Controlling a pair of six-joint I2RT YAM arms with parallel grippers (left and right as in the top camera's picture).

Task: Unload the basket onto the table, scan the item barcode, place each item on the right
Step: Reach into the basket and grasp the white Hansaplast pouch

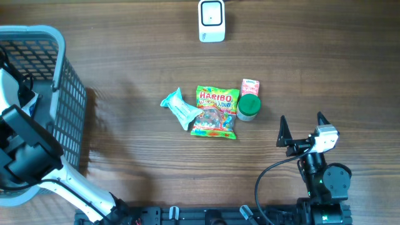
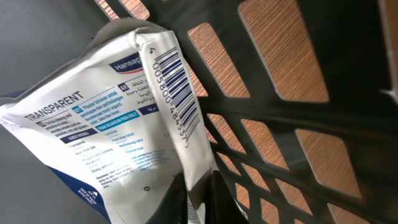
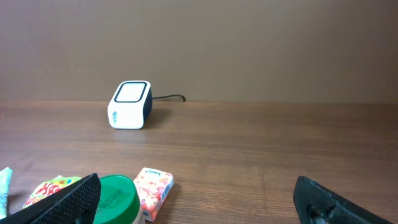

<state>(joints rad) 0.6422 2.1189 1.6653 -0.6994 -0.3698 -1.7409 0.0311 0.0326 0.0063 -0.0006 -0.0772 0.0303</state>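
Note:
In the left wrist view, my left gripper (image 2: 196,186) is shut on the lower edge of a white and blue plaster packet (image 2: 99,137) inside the grey basket (image 2: 280,124). The packet's barcode (image 2: 181,93) runs along a folded flap and faces the camera. From overhead, the left arm (image 1: 25,150) reaches into the basket (image 1: 62,81) and the packet is partly hidden. The white scanner (image 1: 212,20) stands at the table's far edge, also seen from the right wrist (image 3: 129,104). My right gripper (image 1: 302,122) is open over bare table at the near right, holding nothing (image 3: 199,205).
A Haribo bag (image 1: 215,112), a teal packet (image 1: 178,107), a green-lidded jar (image 1: 249,107) and a small tissue pack (image 1: 250,86) lie mid-table. The jar (image 3: 115,199) and tissue pack (image 3: 152,190) sit just ahead of the right gripper's left finger.

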